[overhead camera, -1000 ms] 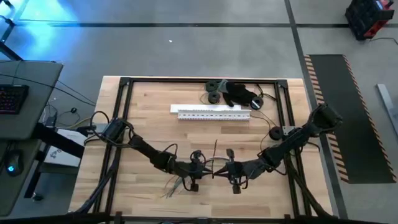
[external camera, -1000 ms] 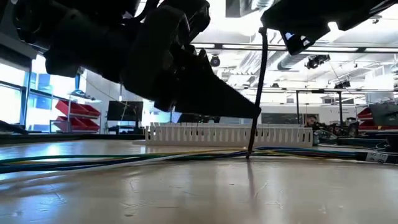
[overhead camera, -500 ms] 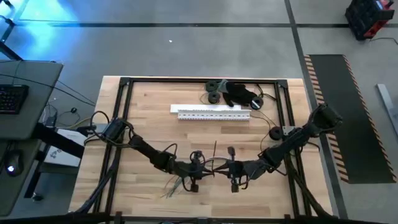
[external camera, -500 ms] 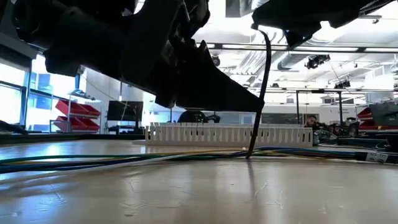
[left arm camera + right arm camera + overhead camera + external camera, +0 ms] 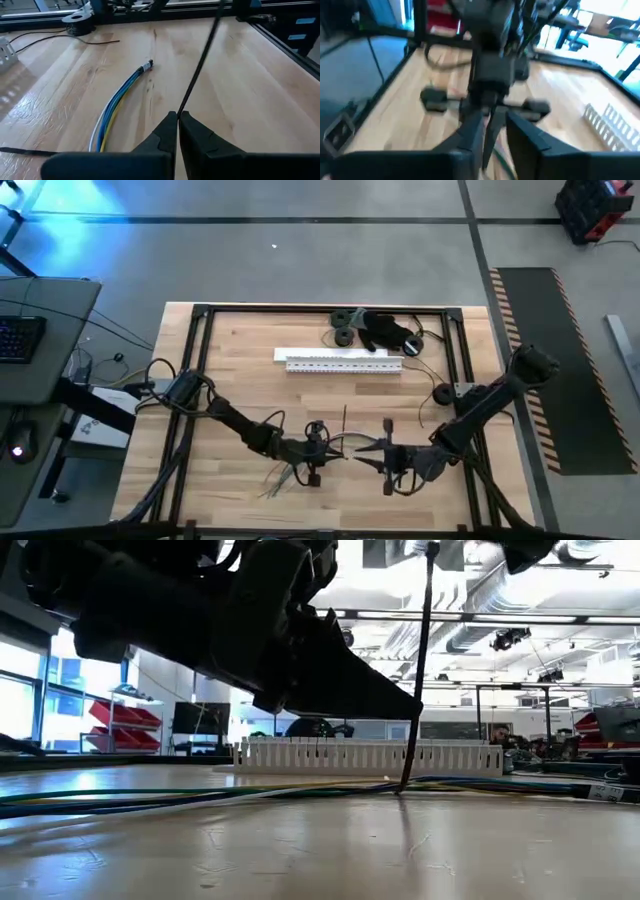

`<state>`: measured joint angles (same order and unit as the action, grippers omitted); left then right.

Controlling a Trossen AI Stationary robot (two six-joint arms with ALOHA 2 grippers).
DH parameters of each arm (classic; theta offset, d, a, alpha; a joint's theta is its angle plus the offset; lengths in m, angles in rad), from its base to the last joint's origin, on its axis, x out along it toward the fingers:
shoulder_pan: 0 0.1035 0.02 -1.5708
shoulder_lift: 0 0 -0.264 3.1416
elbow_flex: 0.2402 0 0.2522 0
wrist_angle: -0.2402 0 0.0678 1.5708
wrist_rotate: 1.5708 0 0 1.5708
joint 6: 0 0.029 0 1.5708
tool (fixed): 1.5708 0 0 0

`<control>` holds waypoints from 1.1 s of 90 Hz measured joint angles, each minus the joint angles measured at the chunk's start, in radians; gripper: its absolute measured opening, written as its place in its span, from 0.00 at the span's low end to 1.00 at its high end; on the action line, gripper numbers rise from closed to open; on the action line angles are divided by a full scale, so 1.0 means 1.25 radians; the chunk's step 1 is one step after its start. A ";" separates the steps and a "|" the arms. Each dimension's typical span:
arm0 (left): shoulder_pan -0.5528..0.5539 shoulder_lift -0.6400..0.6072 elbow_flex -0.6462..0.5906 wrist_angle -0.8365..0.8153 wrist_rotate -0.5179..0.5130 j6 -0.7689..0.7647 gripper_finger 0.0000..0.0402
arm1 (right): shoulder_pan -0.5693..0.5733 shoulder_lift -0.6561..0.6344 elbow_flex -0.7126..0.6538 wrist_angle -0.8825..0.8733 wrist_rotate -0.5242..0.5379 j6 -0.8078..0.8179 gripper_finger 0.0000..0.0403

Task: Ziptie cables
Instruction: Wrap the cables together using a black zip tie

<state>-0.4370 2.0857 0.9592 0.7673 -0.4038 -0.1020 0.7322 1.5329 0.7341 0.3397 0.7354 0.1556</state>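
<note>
**Left fingers pinch a black strip beside the cable bundle**

The left gripper (image 5: 177,119) sits low over the near middle of the wooden surface (image 5: 240,360), its fingers (image 5: 162,137) pressed together on a thin black strip (image 5: 200,65). In the low view the strip (image 5: 418,670) rises nearly upright from the wood, its foot touching the surface right at the cables (image 5: 200,795) and its top running out of the picture.

The cables (image 5: 117,102) lie flat as a loose bundle (blue, white and yellow strands show in the left wrist view), stretching away from the left gripper, with one end lying free on bare wood. From above they (image 5: 285,473) trail out towards the near edge, under the left arm.

The right gripper (image 5: 365,458) faces the left one from the right, near it but apart from it, fingers (image 5: 470,135) spread and holding nothing. Its wrist view is blurred, so finer detail there cannot be told.

Farther back a white slotted channel (image 5: 343,361) lies across the surface, with a cluster of dark parts (image 5: 375,330) at the far edge behind it
</note>
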 joint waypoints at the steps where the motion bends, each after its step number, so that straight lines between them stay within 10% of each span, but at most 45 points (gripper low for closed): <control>1: 0.000 0.000 0.000 0.000 0.000 0.000 0.00 | 0.000 0.003 0.000 -0.007 -0.001 0.008 0.28; 32: 0.000 0.000 0.000 -0.005 0.000 0.000 0.00 | -0.047 0.109 0.000 0.137 -0.044 -0.001 0.48; 72: 0.000 0.000 0.000 -0.005 -0.004 0.001 0.01 | -0.068 0.109 0.000 0.167 -0.110 -0.014 0.03; 99: 0.000 0.000 0.001 0.060 0.005 0.033 0.26 | -0.069 0.109 0.000 0.173 -0.107 0.004 0.00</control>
<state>-0.4366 2.0857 0.9600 0.8427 -0.3974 -0.0608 0.6457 1.6695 0.7338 0.5556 0.6017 0.1610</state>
